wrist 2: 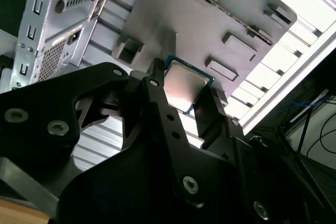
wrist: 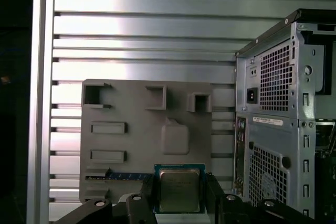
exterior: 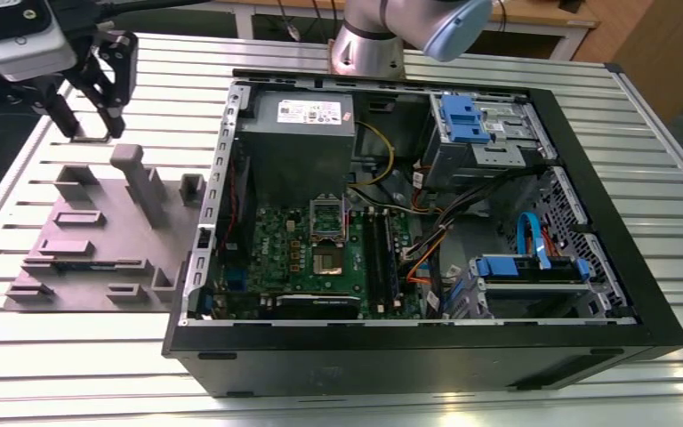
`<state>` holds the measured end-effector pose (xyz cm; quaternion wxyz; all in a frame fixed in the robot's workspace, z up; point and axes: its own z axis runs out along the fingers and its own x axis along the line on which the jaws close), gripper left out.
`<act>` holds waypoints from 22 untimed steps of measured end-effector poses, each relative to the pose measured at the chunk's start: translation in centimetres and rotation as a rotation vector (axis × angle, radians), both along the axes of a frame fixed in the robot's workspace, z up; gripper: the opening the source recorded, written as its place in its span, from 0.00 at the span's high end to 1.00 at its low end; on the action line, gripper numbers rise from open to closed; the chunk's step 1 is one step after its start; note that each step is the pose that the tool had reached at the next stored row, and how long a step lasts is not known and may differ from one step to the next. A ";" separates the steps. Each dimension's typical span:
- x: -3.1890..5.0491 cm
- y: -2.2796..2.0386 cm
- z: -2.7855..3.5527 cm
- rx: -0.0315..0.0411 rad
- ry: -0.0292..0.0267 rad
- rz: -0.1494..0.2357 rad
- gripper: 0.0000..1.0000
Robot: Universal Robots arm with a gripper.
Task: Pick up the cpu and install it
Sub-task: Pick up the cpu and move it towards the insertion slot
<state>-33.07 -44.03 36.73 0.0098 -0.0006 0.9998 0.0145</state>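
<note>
The cpu [wrist: 179, 190] sits pinched between the two dark fingers [wrist: 212, 192] of the end effector [exterior: 86, 120], which has closed narrowly on two opposite edges of the chip. In both wrist views the silvery metal top with its thin greenish rim is plain to see. The chip hangs above a grey moulded holder [exterior: 92, 231] with slots and raised blocks, and it does not touch the holder.

In the exterior view, the end effector hovers over the far end of that holder, at the exterior view's left of an open computer case [exterior: 437, 356]. Inside the case lies a green motherboard [exterior: 306, 267] with its socket [exterior: 332, 260] uncovered, well apart from the chip. Holder and case both rest on a slatted metal tabletop [exterior: 81, 356].
</note>
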 end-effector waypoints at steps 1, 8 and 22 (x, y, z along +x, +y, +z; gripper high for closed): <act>0.24 0.00 0.00 0.0000 0.0000 0.000 0.53; 1.85 0.00 -0.01 0.0000 0.0001 0.000 0.53; 4.34 0.00 -0.03 0.0000 0.0001 0.000 0.53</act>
